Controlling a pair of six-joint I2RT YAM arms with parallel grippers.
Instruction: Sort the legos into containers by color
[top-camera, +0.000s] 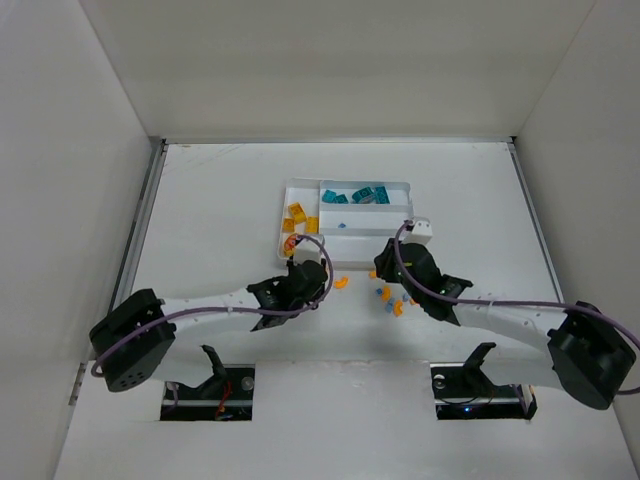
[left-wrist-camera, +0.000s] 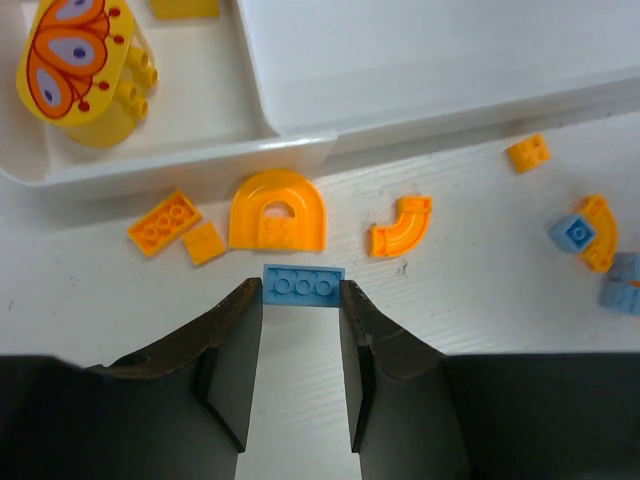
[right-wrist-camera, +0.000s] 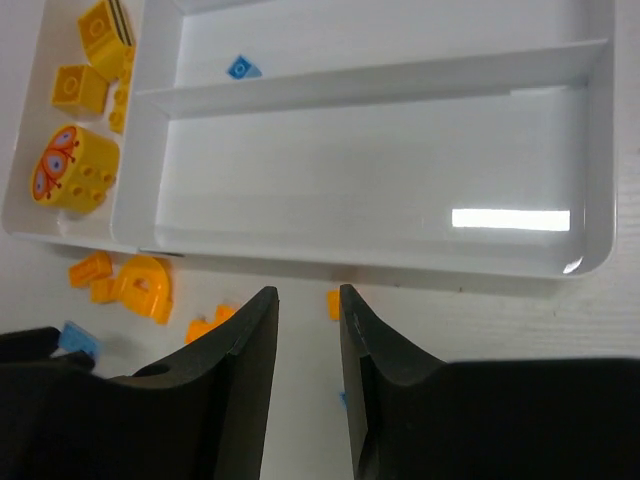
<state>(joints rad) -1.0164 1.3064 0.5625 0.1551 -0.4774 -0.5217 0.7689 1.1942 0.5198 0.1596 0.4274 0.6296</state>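
Observation:
A flat light blue lego (left-wrist-camera: 303, 284) is held up off the table with my left gripper (left-wrist-camera: 299, 292) shut on its two ends. Just beyond it lie an orange arch (left-wrist-camera: 277, 210), a curved orange piece (left-wrist-camera: 400, 225) and flat orange bits (left-wrist-camera: 165, 222). My right gripper (right-wrist-camera: 306, 295) hovers before the white tray (right-wrist-camera: 590, 150), jaws a little apart with nothing between them; a small orange lego (right-wrist-camera: 333, 303) sits beside its right fingertip. From above, the left gripper (top-camera: 305, 272) and right gripper (top-camera: 385, 262) both sit at the tray's (top-camera: 283, 215) near edge. Teal legos (top-camera: 360, 195) fill the far section.
Yellow bricks, one with a butterfly print (left-wrist-camera: 75, 65), lie in the tray's narrow left section. A tiny blue piece (right-wrist-camera: 241, 68) sits in the middle long section. Loose light blue and orange legos (top-camera: 392, 300) are scattered between the arms. White walls enclose the table.

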